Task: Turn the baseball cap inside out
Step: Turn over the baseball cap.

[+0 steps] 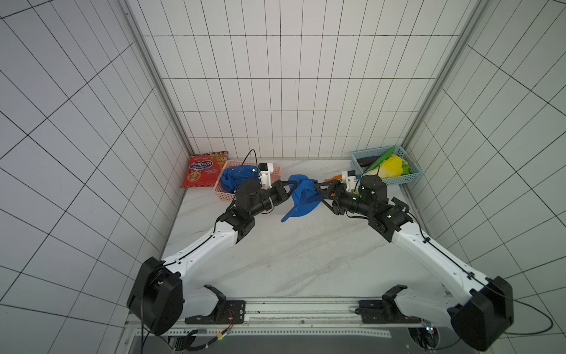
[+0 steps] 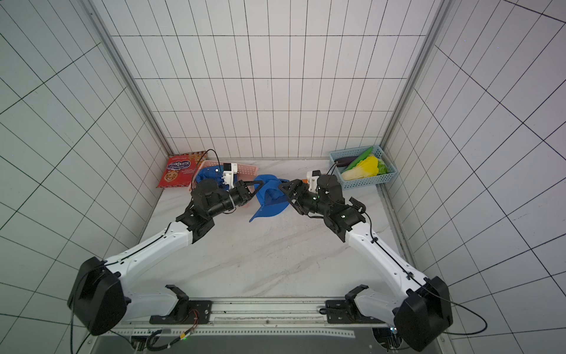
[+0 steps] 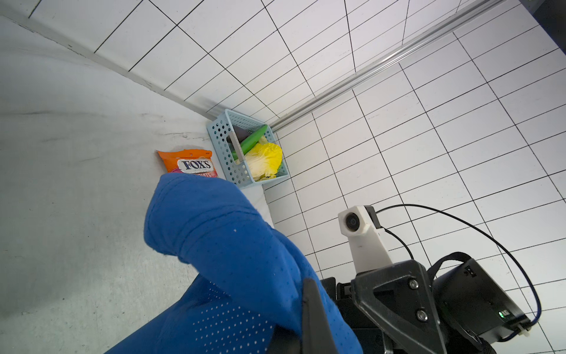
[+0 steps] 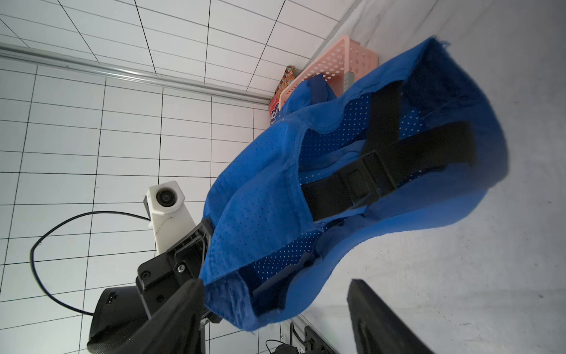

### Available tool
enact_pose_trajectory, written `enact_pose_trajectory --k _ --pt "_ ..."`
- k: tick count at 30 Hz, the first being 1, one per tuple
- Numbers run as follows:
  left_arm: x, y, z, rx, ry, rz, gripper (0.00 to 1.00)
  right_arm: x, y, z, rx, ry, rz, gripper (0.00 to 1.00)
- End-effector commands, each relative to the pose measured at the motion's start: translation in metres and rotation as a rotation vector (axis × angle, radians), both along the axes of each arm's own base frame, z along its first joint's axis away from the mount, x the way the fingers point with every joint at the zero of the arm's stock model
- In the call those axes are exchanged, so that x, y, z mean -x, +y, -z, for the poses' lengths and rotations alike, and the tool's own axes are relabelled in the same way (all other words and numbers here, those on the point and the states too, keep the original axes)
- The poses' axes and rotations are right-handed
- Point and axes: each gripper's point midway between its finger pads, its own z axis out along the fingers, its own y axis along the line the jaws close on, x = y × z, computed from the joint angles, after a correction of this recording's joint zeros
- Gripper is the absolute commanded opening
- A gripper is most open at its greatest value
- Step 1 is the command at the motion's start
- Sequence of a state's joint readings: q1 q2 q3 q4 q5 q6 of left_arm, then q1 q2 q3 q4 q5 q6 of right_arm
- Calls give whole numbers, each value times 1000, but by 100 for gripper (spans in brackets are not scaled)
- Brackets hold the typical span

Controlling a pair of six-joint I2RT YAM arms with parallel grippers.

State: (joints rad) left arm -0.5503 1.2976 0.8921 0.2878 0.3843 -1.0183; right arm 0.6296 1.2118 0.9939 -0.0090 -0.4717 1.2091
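The blue baseball cap (image 1: pixel 301 197) (image 2: pixel 269 200) hangs above the marble table between my two arms, its brim pointing down toward the front. My left gripper (image 1: pixel 294 184) (image 3: pixel 303 328) is shut on the perforated fabric of the cap's crown (image 3: pixel 229 245). My right gripper (image 1: pixel 318 187) (image 4: pixel 275 321) is open. In the right wrist view the cap's lower edge (image 4: pixel 242 303) sits between the fingers, close to one finger (image 4: pixel 174 318), with nothing pinched. The cap's inside with its black strap (image 4: pixel 382 171) faces that camera.
A pink basket (image 1: pixel 221 191) holding blue cloth stands at the back left, with a red snack bag (image 1: pixel 202 171) beside it. A light-blue basket (image 1: pixel 401 180) of vegetables sits in the back right corner. An orange candy bag (image 3: pixel 190 162) lies near it.
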Motion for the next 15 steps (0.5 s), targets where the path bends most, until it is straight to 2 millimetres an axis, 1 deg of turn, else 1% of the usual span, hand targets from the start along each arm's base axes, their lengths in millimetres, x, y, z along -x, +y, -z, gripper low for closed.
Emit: enact_pose_trajectory --k 1,4,5,9,12,15 --pt "0 -2 -18 25 -37 -8 0 1 17 -33 -66 -85 -27 77" --pt "0 -3 -16 17 -34 -7 0 3 26 -34 -87 -85 -44 76" --pt "-1 -3 -16 15 -33 -4 0 3 29 -34 -93 -84 -47 74" --pt "-1 -7 -14 13 -24 8 0 5 43 -39 -130 -99 -94 53" --pt "-1 -7 -15 16 -23 6 0 7 50 -39 -129 -94 -120 42" --pt "-1 -6 -16 13 -24 2 0 8 51 -34 -125 -85 -118 38"
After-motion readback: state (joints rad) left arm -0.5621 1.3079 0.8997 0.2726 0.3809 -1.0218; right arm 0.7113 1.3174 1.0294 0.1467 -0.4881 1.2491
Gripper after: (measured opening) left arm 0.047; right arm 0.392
